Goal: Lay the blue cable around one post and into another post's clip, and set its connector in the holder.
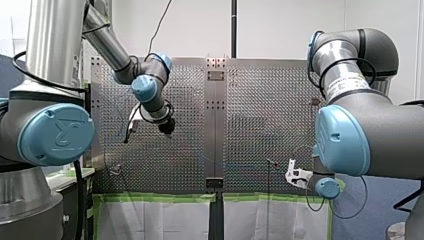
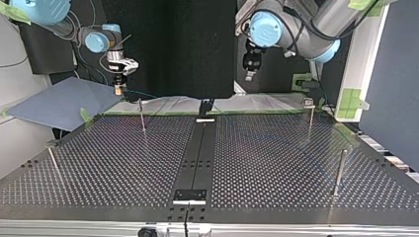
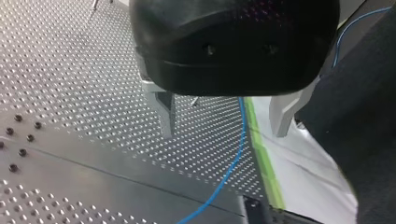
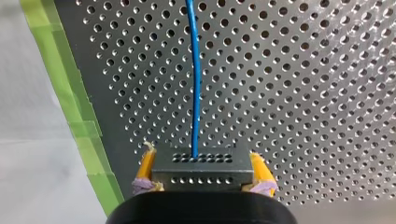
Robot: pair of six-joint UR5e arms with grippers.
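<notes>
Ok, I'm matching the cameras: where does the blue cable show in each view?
Front view: too thin to make out.
Top view: the blue cable leaves my right tool along the table's far edge.
Left wrist view: it lies on the table ahead of my left tool.
Right wrist view: it runs ahead from the connector in my right tool.
Shared landmark: the green tape.

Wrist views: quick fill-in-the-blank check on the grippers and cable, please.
My right gripper is shut on the dark ___. The cable running from it over the perforated table is ___. My left gripper is ___, holding nothing.
Missing words: connector, blue, open.
</notes>
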